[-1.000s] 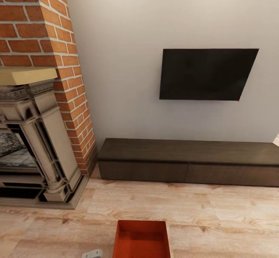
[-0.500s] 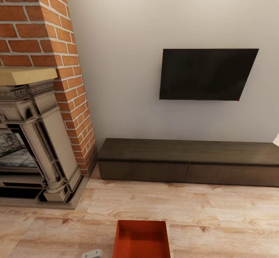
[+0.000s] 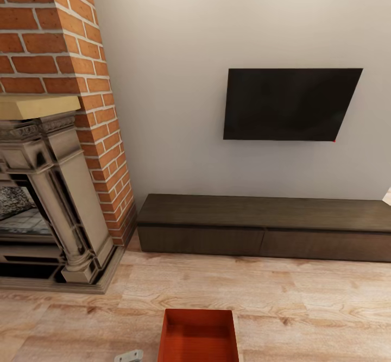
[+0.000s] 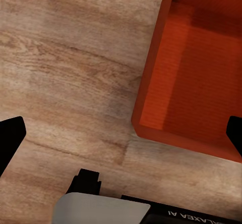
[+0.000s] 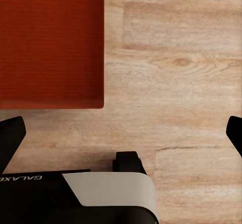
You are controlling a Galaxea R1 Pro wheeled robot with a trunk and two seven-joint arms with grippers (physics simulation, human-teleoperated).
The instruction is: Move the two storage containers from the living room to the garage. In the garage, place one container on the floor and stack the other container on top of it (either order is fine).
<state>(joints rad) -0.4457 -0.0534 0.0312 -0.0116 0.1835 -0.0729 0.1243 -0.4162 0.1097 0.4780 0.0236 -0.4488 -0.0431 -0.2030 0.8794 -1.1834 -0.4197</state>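
An orange-red storage container point(image 3: 199, 336) sits on the light wood-plank floor point(image 3: 304, 302) at the near edge of the head view, well short of the long low dark-wood bench point(image 3: 264, 226) below the black wall TV point(image 3: 290, 104), with the red-brick fireplace point(image 3: 60, 133) to the left. The left gripper point(image 4: 121, 133) hangs spread wide over the container's corner and the planks, gripping nothing. The right gripper point(image 5: 121, 133) is likewise spread wide beside the container point(image 5: 50, 45), empty.
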